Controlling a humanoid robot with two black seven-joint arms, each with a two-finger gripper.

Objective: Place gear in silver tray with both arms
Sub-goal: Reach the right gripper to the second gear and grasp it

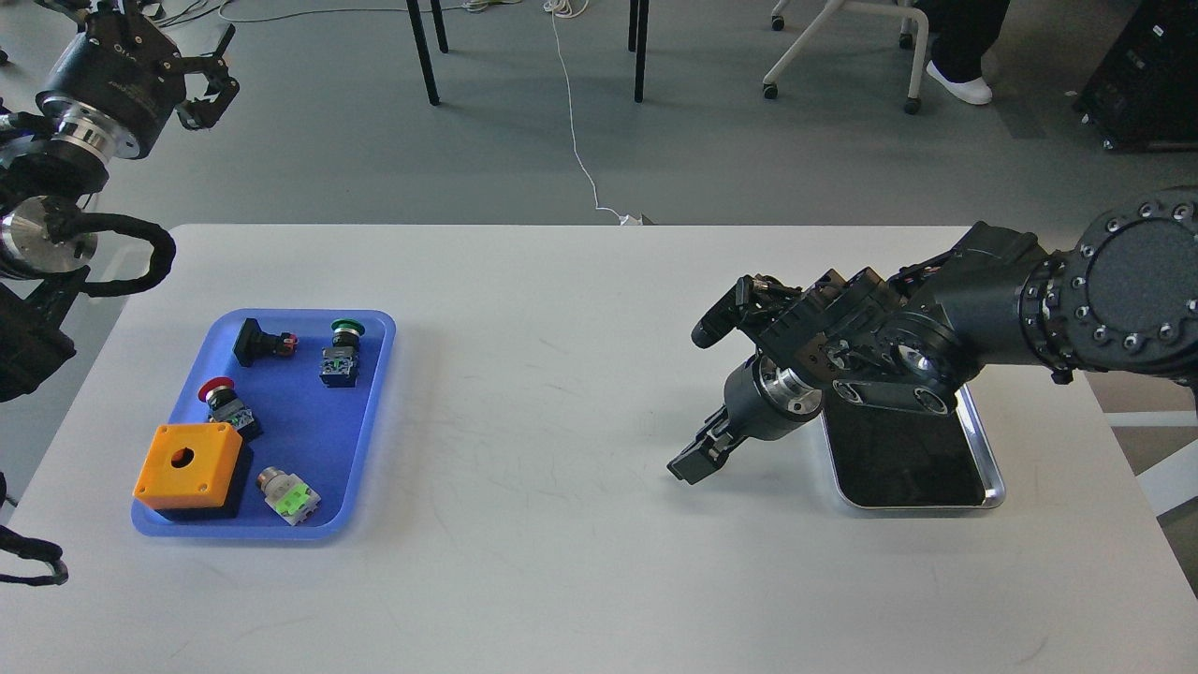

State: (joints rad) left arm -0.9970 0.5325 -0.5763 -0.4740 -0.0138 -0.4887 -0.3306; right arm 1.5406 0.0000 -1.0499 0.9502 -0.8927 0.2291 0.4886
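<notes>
The right gripper hangs low over the white table, just left of the silver tray, with the arm's bulky wrist reaching across the tray's upper end. Its jaws look drawn close together with nothing between them, though they are dark and seen at an angle, so I cannot tell for certain how far they stand apart.

The left gripper is up at the far left corner, off the table's edge and over the grey floor. Its jaws are spread, and nothing sits in them.

The silver tray lies at the table's right side, its dark mirror-like inside bare where the arm does not cover it.

Well apart from it, on the left, is the blue tray (the larger, plastic one). In it lie an orange box with a round hole on top, a red-capped button, a green-capped button, a black part lying on its side, and a small grey and green piece near the front edge.
</notes>
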